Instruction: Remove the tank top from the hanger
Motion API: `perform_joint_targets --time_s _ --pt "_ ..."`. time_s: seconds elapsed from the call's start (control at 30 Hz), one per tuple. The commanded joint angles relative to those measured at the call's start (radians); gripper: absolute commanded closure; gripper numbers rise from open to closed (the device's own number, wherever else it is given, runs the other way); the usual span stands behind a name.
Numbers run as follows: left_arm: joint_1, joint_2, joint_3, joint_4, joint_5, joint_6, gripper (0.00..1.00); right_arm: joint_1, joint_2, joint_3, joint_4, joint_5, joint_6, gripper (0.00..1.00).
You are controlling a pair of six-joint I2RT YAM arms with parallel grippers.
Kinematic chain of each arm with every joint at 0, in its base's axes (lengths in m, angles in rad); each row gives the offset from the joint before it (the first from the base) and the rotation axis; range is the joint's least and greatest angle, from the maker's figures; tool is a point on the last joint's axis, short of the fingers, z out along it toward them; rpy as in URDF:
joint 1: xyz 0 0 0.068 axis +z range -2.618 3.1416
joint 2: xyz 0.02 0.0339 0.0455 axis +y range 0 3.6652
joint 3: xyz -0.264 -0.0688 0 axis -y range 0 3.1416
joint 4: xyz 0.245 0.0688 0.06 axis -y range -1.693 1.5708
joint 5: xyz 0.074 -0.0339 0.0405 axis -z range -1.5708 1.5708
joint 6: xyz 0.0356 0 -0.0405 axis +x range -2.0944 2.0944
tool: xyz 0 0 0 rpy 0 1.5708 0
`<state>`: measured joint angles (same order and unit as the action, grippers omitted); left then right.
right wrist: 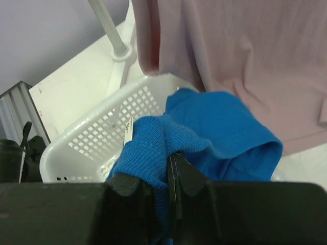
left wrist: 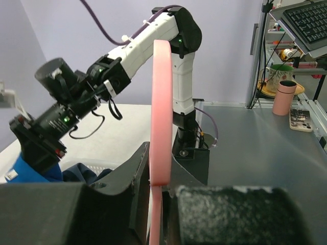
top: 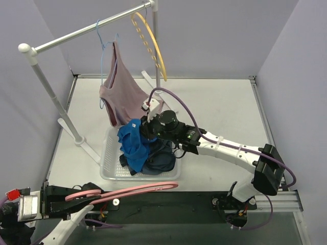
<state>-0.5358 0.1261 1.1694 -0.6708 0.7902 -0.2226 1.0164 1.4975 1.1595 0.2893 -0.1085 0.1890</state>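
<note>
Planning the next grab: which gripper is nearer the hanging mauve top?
Right. The right gripper is beside the mauve top, at its hem; the left gripper is far back at the near edge.

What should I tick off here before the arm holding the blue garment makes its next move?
1. Right gripper shut on the blue garment: ok.
2. Blue garment free of the pink hanger, which shows bare in the top view: ok.
3. Left gripper shut on the pink hanger: ok.
4. Blue garment hanging over the white basket: ok.
5. Right gripper clear of the mauve tank top hanging on the rack just behind it: ok, though they overlap in the top view.
</note>
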Motion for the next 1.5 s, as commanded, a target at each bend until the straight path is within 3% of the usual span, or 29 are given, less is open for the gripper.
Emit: perform_joint_targets --time_s 0.0,0.27,0.37,0.57,0.6,0.7,0.87,1.0,1.03,1.27,1.47 --pt "0.0 0.009 0.024 0.013 0.03 0.022 1.0 0.002 -0.005 -0.108 0.201 0.033 0.115 1.0" --pt "0.0 0.02 0.016 0.014 0.029 0.032 1.0 0.004 0.098 -0.284 0.306 0.049 0.237 1.0" --pt "0.0 0.02 0.0 0.026 0.017 0.039 1.0 0.011 0.183 -0.29 0.281 0.064 0.262 1.0" --pt "0.0 0.024 -0.019 0.037 0.017 0.04 1.0 0.019 0.187 -0.275 0.183 0.133 0.299 0.96" --pt "0.0 0.024 -0.022 0.037 0.014 0.043 1.0 0.017 0.181 -0.265 0.156 0.135 0.305 0.83" --pt "0.0 0.026 -0.03 0.022 0.0 0.055 1.0 0.022 0.133 -0.233 0.056 0.116 0.31 0.63" --pt "0.0 0.018 -0.059 0.008 -0.008 0.057 1.0 0.022 -0.05 -0.176 -0.113 0.105 0.247 0.43" --pt "0.0 0.027 -0.073 0.03 -0.002 0.048 1.0 0.005 -0.189 -0.162 -0.173 0.083 0.199 0.16" --pt "0.0 0.027 -0.076 0.036 -0.005 0.048 1.0 0.002 -0.212 -0.158 -0.186 0.069 0.19 0.14" --pt "0.0 0.044 -0.145 0.068 -0.002 0.014 1.0 -0.006 -0.416 -0.164 -0.348 -0.057 0.096 0.12" --pt "0.0 0.04 -0.191 0.073 -0.006 0.025 1.0 -0.006 -0.606 -0.224 -0.346 -0.204 0.067 0.19"
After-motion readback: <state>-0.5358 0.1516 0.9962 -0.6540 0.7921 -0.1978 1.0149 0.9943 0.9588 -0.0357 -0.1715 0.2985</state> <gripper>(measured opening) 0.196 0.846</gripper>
